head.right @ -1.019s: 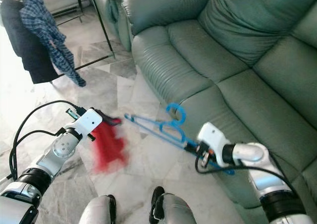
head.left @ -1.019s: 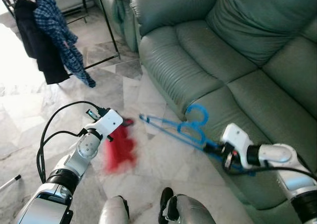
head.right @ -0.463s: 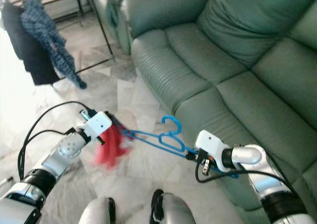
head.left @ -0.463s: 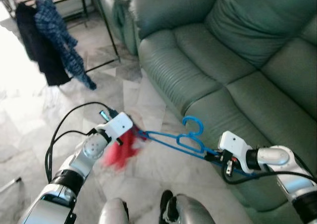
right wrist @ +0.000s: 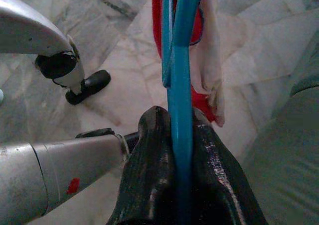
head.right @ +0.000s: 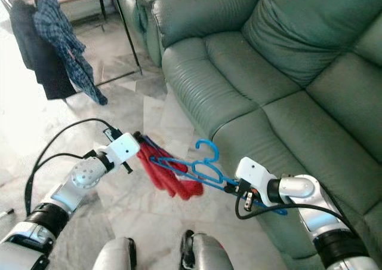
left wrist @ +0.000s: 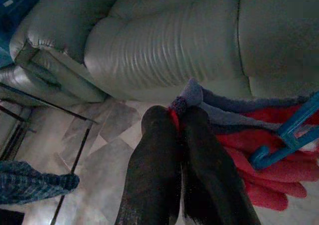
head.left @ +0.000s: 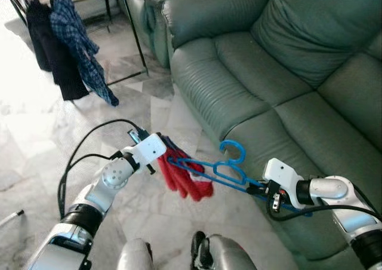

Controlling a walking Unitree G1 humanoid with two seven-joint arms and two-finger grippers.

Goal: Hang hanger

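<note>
Left eye view: right pincer (head.left: 258, 190) clamped on blue hanger (head.left: 218, 169), held over floor beside sofa (head.left: 280, 73). Left pincer (head.left: 166, 150) clamped on red cloth (head.left: 185, 177) draped at hanger's far end.

The red cloth (head.left: 182, 174) is behind the blue hanger's (head.left: 222, 169) far end.

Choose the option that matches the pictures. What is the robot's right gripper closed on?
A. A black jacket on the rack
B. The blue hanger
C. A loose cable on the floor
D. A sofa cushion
B: in the right wrist view the two black fingers of the right gripper clamp a bar of the blue hanger, while the left gripper pinches the red garment at the hanger's far end.
</note>
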